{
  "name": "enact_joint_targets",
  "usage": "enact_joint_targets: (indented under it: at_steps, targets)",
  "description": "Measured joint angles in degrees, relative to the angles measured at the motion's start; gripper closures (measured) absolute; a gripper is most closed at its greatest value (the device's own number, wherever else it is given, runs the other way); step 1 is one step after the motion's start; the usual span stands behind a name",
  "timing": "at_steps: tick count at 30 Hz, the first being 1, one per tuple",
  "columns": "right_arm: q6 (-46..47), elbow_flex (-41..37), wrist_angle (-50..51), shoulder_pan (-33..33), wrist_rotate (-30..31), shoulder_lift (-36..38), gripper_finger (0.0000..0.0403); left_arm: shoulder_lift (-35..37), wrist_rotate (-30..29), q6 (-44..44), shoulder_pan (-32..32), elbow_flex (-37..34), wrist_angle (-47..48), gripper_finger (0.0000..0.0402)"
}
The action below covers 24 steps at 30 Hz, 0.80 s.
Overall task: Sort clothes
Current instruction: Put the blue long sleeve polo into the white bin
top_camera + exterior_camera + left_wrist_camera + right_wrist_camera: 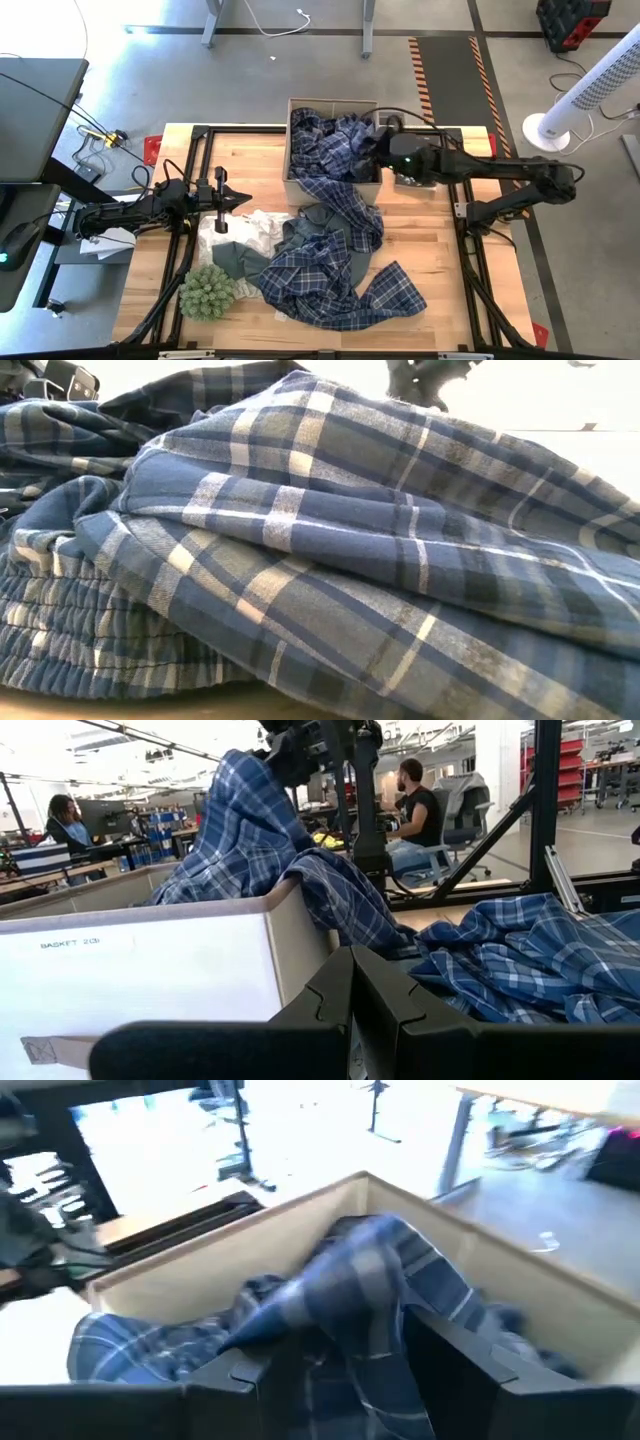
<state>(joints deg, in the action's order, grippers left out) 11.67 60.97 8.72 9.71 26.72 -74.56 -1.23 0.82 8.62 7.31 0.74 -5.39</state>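
Where box (150, 970) faces left tool (350, 1010), label reads "BASKET 20".

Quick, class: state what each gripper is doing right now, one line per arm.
Left gripper: shut, holding nothing, beside the cardboard box.
Right gripper: closed on the plaid garment, over the box.

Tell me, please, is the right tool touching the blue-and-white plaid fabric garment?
Touching: the right wrist view shows the right tool with the blue-and-white plaid fabric garment bunched between its fingers over the cardboard box.
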Motion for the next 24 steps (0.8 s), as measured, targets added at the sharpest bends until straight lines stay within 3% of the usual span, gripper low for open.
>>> enact_joint_targets:
  at_steps: [8,12,18,24]
  targets:
    - [3.58,2.79,1.85,7.88,-12.02,-15.76,0.0231,-0.01,0.00,-0.01,-0.01,0.00,-0.04,0.0400]
    - [3.94,11.67,13.99,10.97,-16.23,-24.18,0.0231,-0.01,0.00,-0.01,0.00,-0.01,-0.02,0.0400]
    - [1.79,26.24,35.92,11.60,-15.60,-34.39,0.0232,-0.01,0.00,0.00,-0.01,0.00,-0.06,0.0400]
    - [-4.43,34.94,44.19,8.63,-5.12,-38.16,0.0231,-0.01,0.00,-0.02,0.00,-0.01,-0.04,0.0400]
